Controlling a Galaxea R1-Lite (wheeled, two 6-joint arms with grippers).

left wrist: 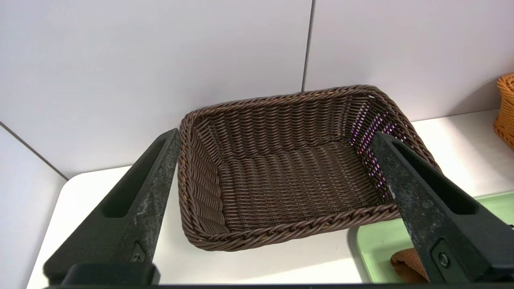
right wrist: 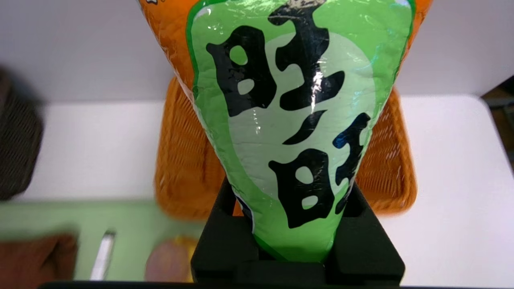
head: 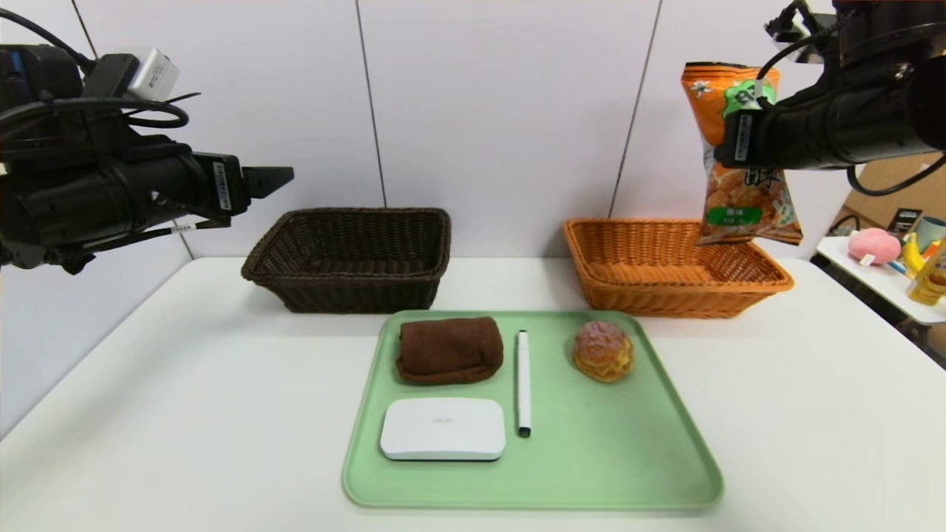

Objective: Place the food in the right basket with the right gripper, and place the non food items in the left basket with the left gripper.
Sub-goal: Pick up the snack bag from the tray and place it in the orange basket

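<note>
Overhead, right gripper [head: 739, 118] is clamping snack bag [head: 746, 199], hanging above orange basket [head: 768, 279] far rim; left gripper [head: 273, 179] is idling, jaws spread.

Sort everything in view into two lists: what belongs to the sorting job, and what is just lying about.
Part of the job:
- snack bag, clamped in the right gripper above the orange basket
- bun
- brown towel
- white pen
- white box
- dark basket
- left gripper, open, idle
- green tray

Lying about:
- pink plush toy and bottle on the side table
</note>
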